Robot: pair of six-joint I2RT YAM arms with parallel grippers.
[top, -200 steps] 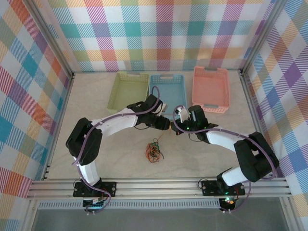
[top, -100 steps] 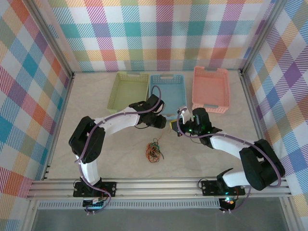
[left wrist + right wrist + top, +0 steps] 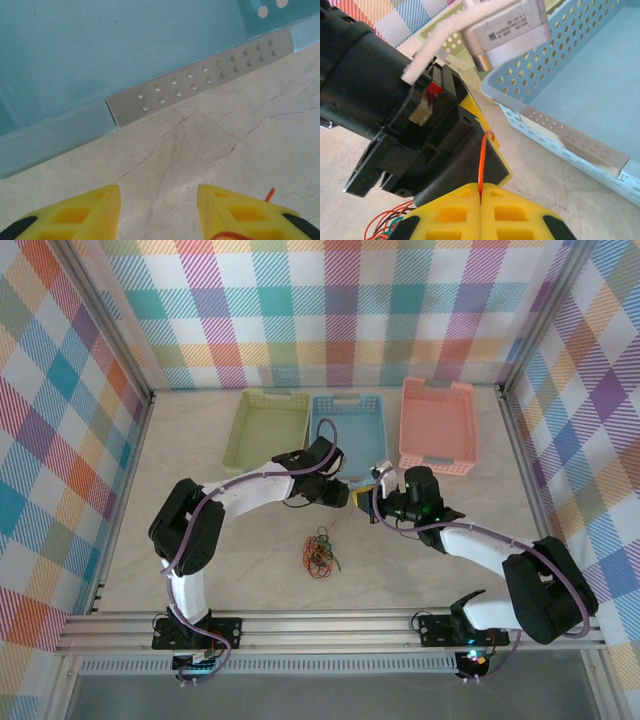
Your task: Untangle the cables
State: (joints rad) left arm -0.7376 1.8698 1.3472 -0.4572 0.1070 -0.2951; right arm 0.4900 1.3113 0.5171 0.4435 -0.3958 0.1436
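Note:
The cables (image 3: 320, 555) lie in a small orange-red, black and green tangle on the table, in front of both grippers. One thin strand rises from it toward them. My right gripper (image 3: 481, 189) is shut on an orange-red cable (image 3: 481, 155), whose hooked end sticks up from between the fingers. In the top view the right gripper (image 3: 378, 500) is tip to tip with my left gripper (image 3: 353, 497), just in front of the blue basket (image 3: 347, 399). The left gripper (image 3: 159, 200) is open, with bare table between its yellow fingers (image 3: 95, 210) and a bit of orange-red cable (image 3: 270, 193) beside the right one.
Three baskets stand in a row at the back: green (image 3: 240, 430), blue and pink (image 3: 437, 386). The blue basket's rim (image 3: 50, 140) is right ahead of the left fingers, and its perforated wall (image 3: 555, 45) is close to the right gripper. Metal rails border the table.
The left gripper has come down a little and the right one has risen, the two staying close together. The left jaws have narrowed slightly. The tangle has not moved.

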